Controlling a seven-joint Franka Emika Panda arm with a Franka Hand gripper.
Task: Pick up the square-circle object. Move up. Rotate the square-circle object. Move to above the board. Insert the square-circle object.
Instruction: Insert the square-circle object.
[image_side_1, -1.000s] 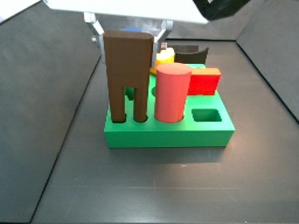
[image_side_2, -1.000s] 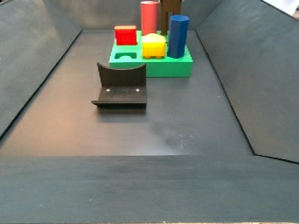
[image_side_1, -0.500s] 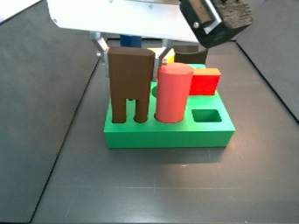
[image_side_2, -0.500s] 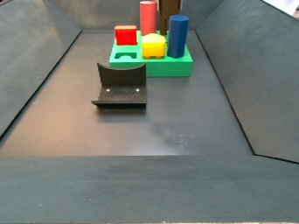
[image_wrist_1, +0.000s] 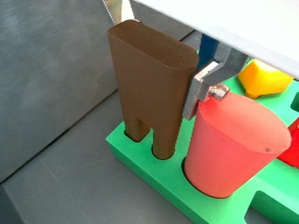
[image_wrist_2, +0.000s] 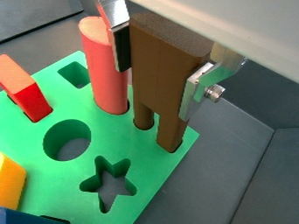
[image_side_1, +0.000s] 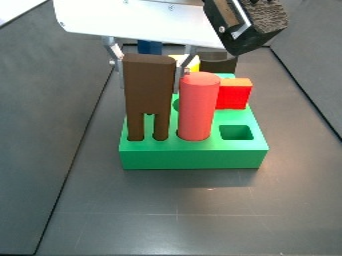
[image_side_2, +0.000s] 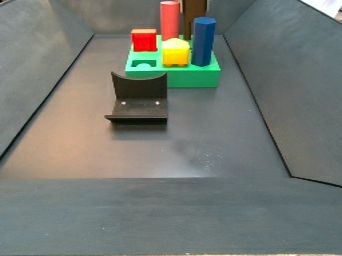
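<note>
The square-circle object (image_side_1: 147, 95) stands upright on the board (image_side_1: 187, 155), prongs down, at the board's near-left corner in a side view. In both wrist views the two prong tips go into the green top (image_wrist_2: 176, 118); how deep is not visible.

The gripper (image_wrist_1: 160, 54) sits right above the board, straddling the top of the brown block. Fingers (image_wrist_1: 205, 87) are on either side of it: one silver plate lies against the block's flat side in a wrist view (image_wrist_2: 201, 90), the opposite one shows at the far edge (image_wrist_2: 117, 35). Jaws look closed on the block or just at its faces (can't tell contact for sure).

The pink-red cylinder (image_side_1: 198, 106) stands upright just right of the brown block, close beside it but apart. A red block (image_side_1: 235, 95) sits behind it, and a yellow piece (image_wrist_1: 264, 79) further back. The blue peg (image_side_2: 203, 40) is upright at the board's right side in a side view.

Open holes visible: star (image_wrist_2: 107, 179), circle (image_wrist_2: 66, 140), small square (image_side_1: 237, 131).

The fixture (image_side_2: 138, 96) stands on the floor, near side of the board, apart from it.
</note>
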